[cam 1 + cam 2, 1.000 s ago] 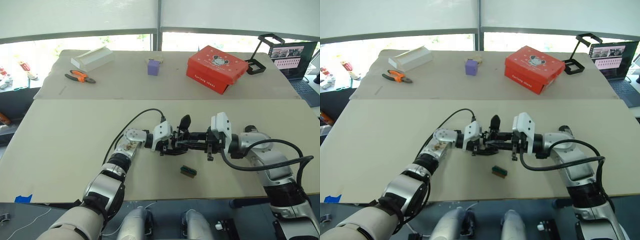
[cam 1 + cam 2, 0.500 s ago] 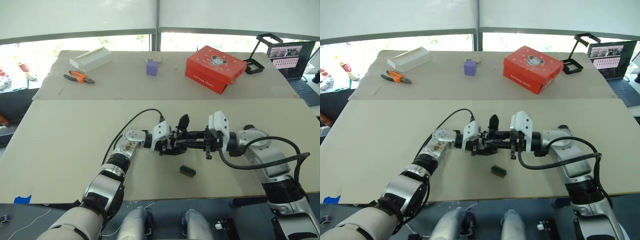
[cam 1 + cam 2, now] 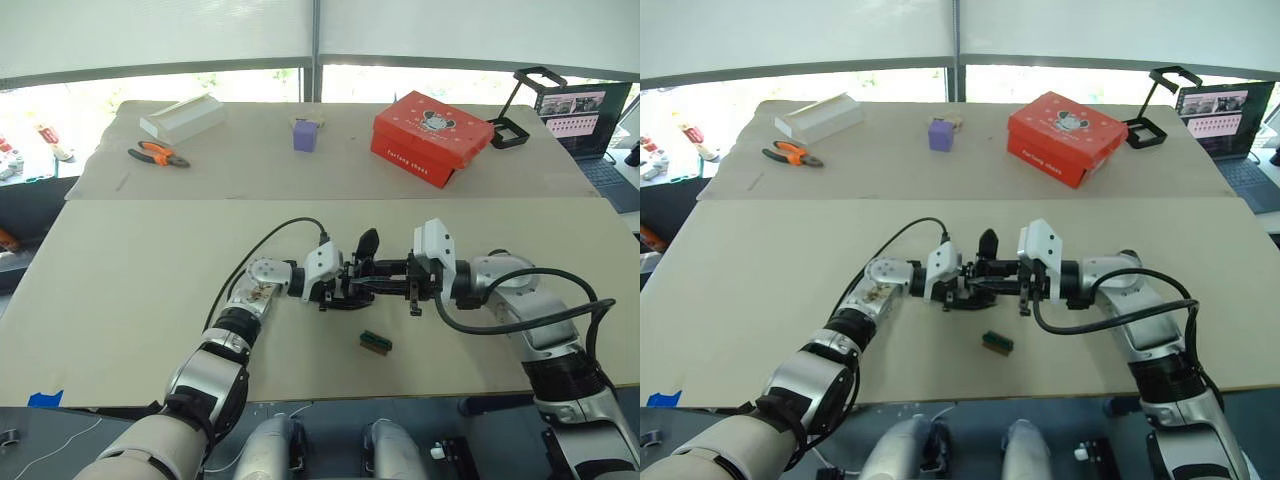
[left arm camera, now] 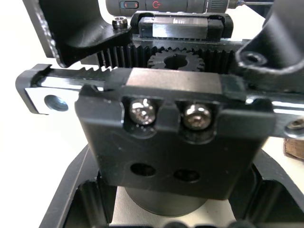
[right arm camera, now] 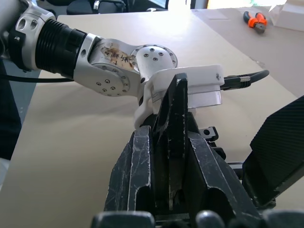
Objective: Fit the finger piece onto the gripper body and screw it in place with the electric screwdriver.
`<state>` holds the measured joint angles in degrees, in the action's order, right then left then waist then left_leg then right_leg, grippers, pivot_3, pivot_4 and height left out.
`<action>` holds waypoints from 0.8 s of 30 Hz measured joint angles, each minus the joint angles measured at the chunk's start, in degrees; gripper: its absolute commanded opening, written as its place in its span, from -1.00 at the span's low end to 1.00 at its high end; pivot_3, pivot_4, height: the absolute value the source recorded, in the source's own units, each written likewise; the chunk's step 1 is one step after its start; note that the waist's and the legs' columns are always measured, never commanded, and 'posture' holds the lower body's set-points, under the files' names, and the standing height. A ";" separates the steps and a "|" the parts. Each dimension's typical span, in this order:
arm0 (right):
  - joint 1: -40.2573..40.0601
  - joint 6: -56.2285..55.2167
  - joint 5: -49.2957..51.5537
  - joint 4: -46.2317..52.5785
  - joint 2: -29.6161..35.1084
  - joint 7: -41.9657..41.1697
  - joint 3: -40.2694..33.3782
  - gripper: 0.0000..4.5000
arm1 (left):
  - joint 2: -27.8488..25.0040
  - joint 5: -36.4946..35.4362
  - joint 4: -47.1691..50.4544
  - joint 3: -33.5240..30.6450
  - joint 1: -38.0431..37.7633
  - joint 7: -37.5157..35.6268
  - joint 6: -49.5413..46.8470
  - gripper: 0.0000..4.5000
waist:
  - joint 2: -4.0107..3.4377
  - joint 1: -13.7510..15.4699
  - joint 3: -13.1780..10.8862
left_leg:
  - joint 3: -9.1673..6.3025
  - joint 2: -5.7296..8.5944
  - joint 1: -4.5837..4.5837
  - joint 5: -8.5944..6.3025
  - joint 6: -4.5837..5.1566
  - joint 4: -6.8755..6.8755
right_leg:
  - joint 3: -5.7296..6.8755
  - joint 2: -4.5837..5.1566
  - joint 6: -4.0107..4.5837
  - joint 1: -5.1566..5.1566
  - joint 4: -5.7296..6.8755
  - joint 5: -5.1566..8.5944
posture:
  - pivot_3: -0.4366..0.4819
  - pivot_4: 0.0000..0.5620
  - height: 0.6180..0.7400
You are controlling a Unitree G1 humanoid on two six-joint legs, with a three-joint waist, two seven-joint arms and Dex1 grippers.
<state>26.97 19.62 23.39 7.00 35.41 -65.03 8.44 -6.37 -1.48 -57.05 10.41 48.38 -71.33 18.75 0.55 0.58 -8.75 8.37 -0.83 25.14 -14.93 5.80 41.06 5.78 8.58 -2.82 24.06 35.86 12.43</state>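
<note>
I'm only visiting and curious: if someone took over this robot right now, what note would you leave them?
Left gripper: shut on the gripper body, held at the table's middle.
Right gripper: shut on the black finger piece, held at the body.
Done: finger piece brought to the body; a pointed black finger stands up from it.
Left: I cannot tell whether the finger piece is seated; check, then drive the screws.

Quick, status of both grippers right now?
Left gripper: shut, holding the gripper body.
Right gripper: shut, holding the black finger piece.
</note>
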 measured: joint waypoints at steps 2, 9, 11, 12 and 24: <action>0.34 0.89 0.02 0.03 0.05 -0.43 0.27 -0.82 | 0.00 0.10 0.00 0.01 -0.02 0.01 0.01 0.06 | 0.00 0.01 0.00 | 0.00 0.00 0.00 0.00 0.00 0.00 | 0.01 0.00 0.00 0.00 0.00 0.00 | -0.05 -0.47 1.00; 3.10 3.94 -0.28 -0.63 0.29 -1.20 2.02 -0.82 | -0.01 0.13 0.00 -0.06 -0.05 -0.06 0.09 0.06 | -0.01 -0.12 0.01 | 0.00 0.00 0.00 0.00 0.00 0.00 | 0.00 0.01 0.01 0.01 0.01 0.00 | -0.05 -0.47 1.00; 3.96 4.62 -0.54 -1.03 0.42 -1.25 2.39 -0.82 | -0.01 0.13 0.01 -0.08 -0.11 -0.06 0.09 0.06 | -0.01 -0.15 0.03 | -0.01 -0.01 0.00 0.00 0.00 0.00 | 0.00 0.01 0.01 0.01 0.01 0.00 | -0.05 -0.47 1.00; 4.28 4.86 -0.65 -1.30 0.43 -1.28 2.57 -0.82 | -0.01 0.12 0.02 -0.09 -0.15 -0.05 0.09 0.06 | -0.01 -0.18 0.07 | -0.01 -0.01 0.00 0.00 0.00 0.00 | 0.00 0.01 0.01 0.01 0.01 0.00 | -0.05 -0.47 1.00; 5.34 3.08 -0.73 -5.20 0.42 -2.51 3.56 -0.82 | -0.03 0.28 0.03 -0.23 -0.72 1.01 -0.17 0.06 | 0.00 -0.52 0.44 | -0.03 -0.02 -0.24 -0.01 -0.01 -0.03 | 0.01 0.05 0.04 -0.12 0.02 -0.01 | -0.05 -0.47 1.00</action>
<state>32.31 22.69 22.66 1.79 35.83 -67.54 12.00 -6.39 -1.19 -57.02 10.19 47.65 -70.32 18.58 0.55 0.06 -8.32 8.34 -0.85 24.91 -14.93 5.79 41.03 5.79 8.63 -2.78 23.93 35.87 12.43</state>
